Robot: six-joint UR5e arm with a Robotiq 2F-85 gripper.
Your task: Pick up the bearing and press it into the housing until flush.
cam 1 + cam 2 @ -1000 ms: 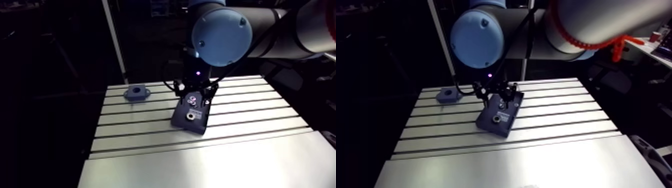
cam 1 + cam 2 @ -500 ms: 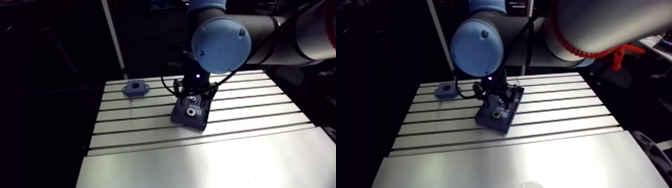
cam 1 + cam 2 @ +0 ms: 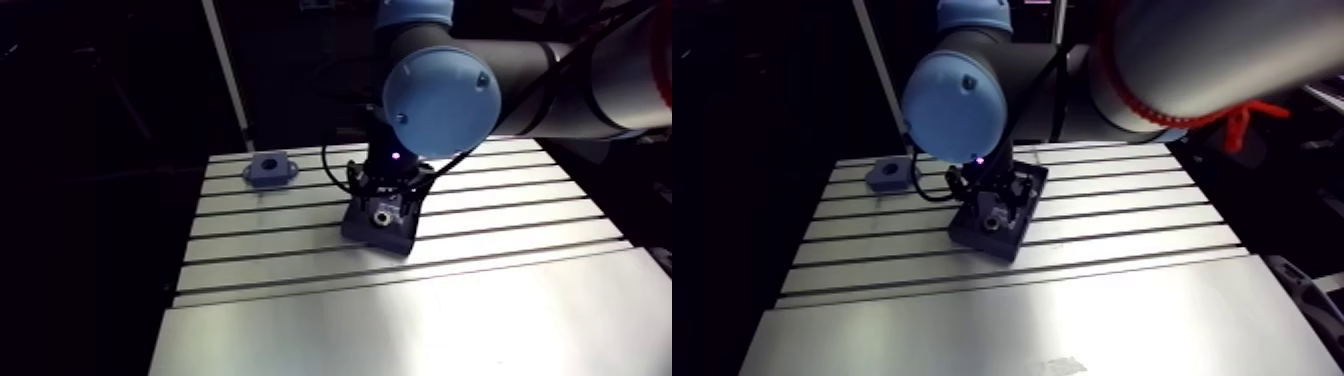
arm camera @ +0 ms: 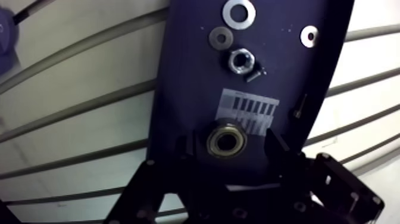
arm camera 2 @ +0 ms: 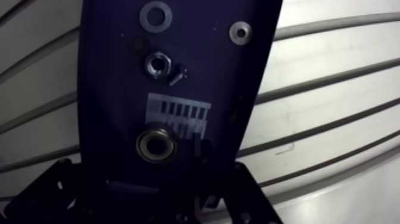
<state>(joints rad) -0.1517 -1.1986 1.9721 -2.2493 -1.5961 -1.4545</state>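
One striped label (image 4: 247,111) (unreadable) sits just beyond the bearing (image 4: 226,143).

The counter (image 3: 480,300) is bare brushed aluminium with a soft sheen. The dark tray (image 4: 184,89) looks matt, plastic by the look of it, with a pale printed label (image 4: 247,110). The bearing (image 4: 226,142) gleams, brassy metal. The nut (image 4: 241,61) and large washer (image 4: 238,12) are bright polished metal. The housing (image 3: 269,170) is dull blue-grey.
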